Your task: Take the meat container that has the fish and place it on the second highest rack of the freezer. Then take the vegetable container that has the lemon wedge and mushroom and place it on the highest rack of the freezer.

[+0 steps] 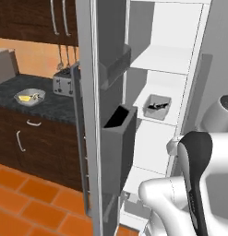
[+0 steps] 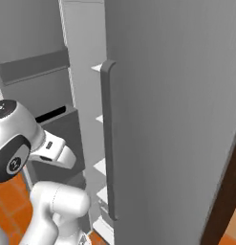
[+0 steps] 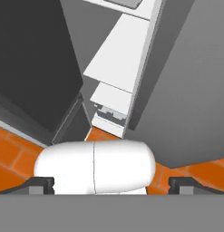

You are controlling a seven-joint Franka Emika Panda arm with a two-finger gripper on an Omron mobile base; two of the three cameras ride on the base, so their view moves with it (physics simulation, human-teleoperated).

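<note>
The gripper is seen with its fingertips spread wide and nothing between them, pointed down past the white freezer racks toward the orange floor. The meat container is set on a white rack inside the open freezer, its long side roughly along the rack, with free shelf beside it and the dark door bin close at its left. The vegetable container is left well apart on the dark counter, near the toaster.
</note>
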